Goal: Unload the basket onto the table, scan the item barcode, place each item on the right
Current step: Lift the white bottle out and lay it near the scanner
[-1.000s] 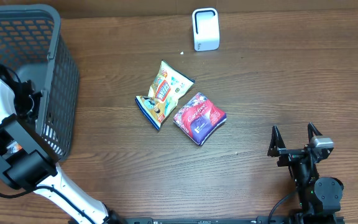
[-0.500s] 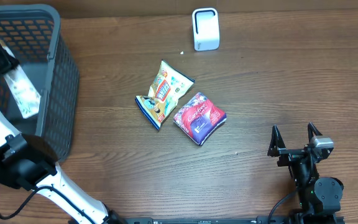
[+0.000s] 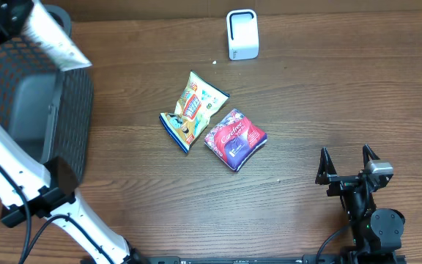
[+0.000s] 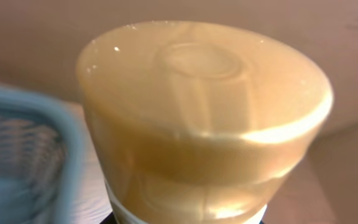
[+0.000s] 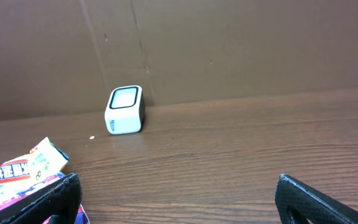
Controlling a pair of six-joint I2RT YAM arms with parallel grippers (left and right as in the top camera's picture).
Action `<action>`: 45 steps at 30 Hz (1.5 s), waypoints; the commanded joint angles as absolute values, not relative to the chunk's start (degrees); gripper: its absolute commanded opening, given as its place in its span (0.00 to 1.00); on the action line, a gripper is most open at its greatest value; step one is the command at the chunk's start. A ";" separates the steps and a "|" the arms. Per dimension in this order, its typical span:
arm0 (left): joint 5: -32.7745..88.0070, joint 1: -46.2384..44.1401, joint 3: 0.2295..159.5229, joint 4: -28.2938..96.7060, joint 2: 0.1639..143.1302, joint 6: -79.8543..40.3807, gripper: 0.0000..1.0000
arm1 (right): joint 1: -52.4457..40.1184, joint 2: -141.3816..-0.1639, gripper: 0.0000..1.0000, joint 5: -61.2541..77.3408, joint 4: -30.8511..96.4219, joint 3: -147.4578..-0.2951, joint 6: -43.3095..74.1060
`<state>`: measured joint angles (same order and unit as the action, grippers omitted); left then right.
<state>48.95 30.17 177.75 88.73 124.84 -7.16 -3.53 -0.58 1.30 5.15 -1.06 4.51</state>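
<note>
My left gripper (image 3: 20, 16) is at the far left corner above the grey basket (image 3: 75, 95), shut on the item (image 3: 56, 42), a pale bottle that slants down to the right over the basket's rim. The left wrist view is filled by the item's (image 4: 204, 118) round golden end, and no barcode shows there. The white scanner (image 3: 242, 34) stands at the back middle of the table, and the right wrist view shows the scanner (image 5: 124, 110) too. My right gripper (image 3: 349, 163) rests near the front right, open with nothing between its fingers (image 5: 42, 202).
A yellow snack bag (image 3: 193, 108) and a pink and purple Carefree pack (image 3: 234, 138) lie side by side mid-table. The basket rim (image 4: 36, 124) appears blurred beside the held item. A brown cardboard wall (image 5: 229, 43) backs the table.
The left arm has lifted the item up out of the basket and swung it over the basket's right rim. The right arm has not moved.
</note>
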 commanded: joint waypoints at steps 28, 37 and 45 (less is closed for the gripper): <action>10.46 -23.38 127.35 84.66 123.46 -10.09 0.22 | -3.95 -0.16 1.00 1.54 4.78 -0.45 4.86; 8.36 -23.05 119.48 82.15 123.31 -11.40 0.25 | -3.95 -0.16 1.00 1.54 4.78 -0.45 4.86; 8.38 -18.24 139.57 90.96 123.13 -11.38 0.30 | -3.95 -0.16 1.00 1.54 4.78 -0.45 4.86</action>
